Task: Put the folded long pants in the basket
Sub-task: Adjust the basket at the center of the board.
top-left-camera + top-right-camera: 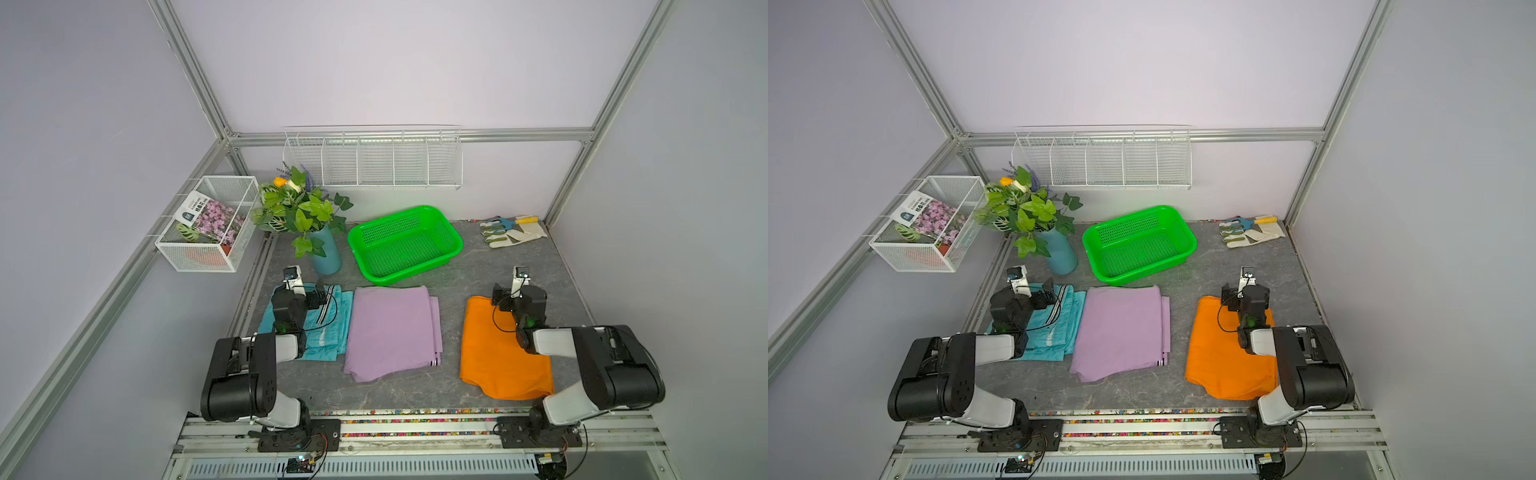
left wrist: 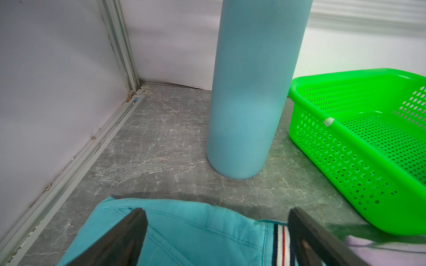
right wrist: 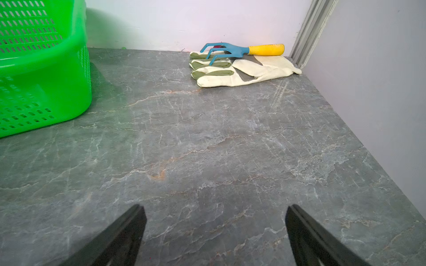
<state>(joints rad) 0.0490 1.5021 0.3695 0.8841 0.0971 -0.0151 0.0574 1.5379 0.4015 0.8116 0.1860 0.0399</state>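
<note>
Three folded pants lie in a row on the counter [image 1: 415, 395]: left pants [image 1: 332, 345], middle pants [image 1: 392, 332] just beside them, and right pants [image 1: 490, 361] set apart. Behind the middle pants sits the basket [image 1: 405, 245], with a vase [image 1: 326, 255] to its left. Gloves [image 1: 511, 236] lie in the far right corner, a hand rake [image 1: 509, 223] on them.

Left black-and-white robot arm [image 1: 239, 376]: glossy black joint housings, white link shells, looping black cable.
Right black-and-white robot arm [image 1: 619, 370]: matching shells, green wrist light.
Black base plates [image 1: 328, 428]: screws visible.
Left gripper [image 2: 217, 214]: black, tapered wedge fingers [image 2: 129, 232].
</note>
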